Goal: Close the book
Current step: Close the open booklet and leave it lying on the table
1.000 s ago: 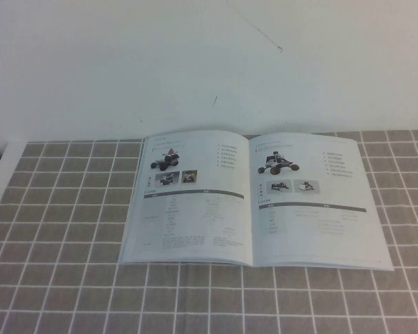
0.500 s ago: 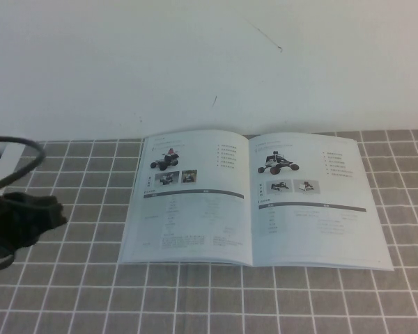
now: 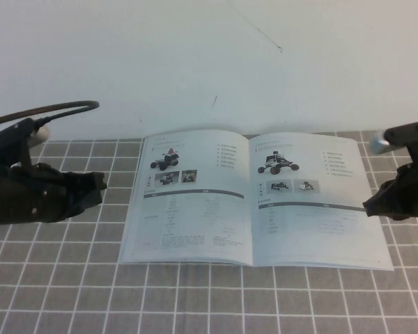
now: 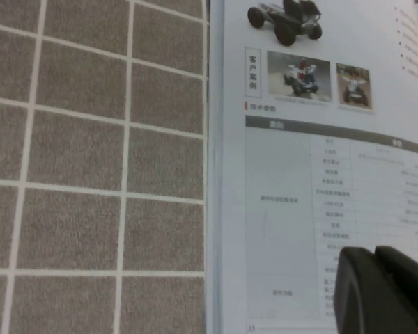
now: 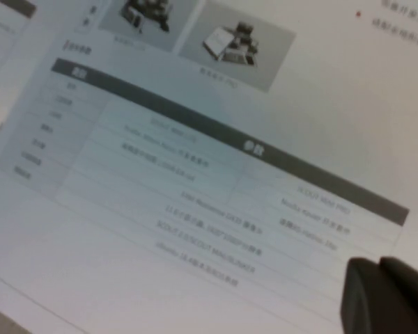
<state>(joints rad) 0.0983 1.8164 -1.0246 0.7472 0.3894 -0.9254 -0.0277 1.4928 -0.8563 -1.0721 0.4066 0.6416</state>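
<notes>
Flanking the book (image 3: 254, 198), left hand (image 3: 101, 184) and right hand (image 3: 368, 207), both closed, empty, together only in high view.

The open white paper book (image 3: 254, 198) shows pale pages printed with fine grey text. A dark grey band crosses each page above a faintly ruled chart. Near the top are small photographs of black-wheeled vehicles, with touches of red on the left page's rider and small red marks beside the headings. The grey cloth-covered table (image 3: 56, 278) carries a regular grid of thin white lines forming squares. Behind it the plain white wall (image 3: 195, 62) bears a few thin dark scratches. The black left gripper (image 3: 94, 186) sits left of the book under a looping black cable (image 3: 56, 109). The black right gripper (image 3: 373, 205) is at the book's right edge.
</notes>
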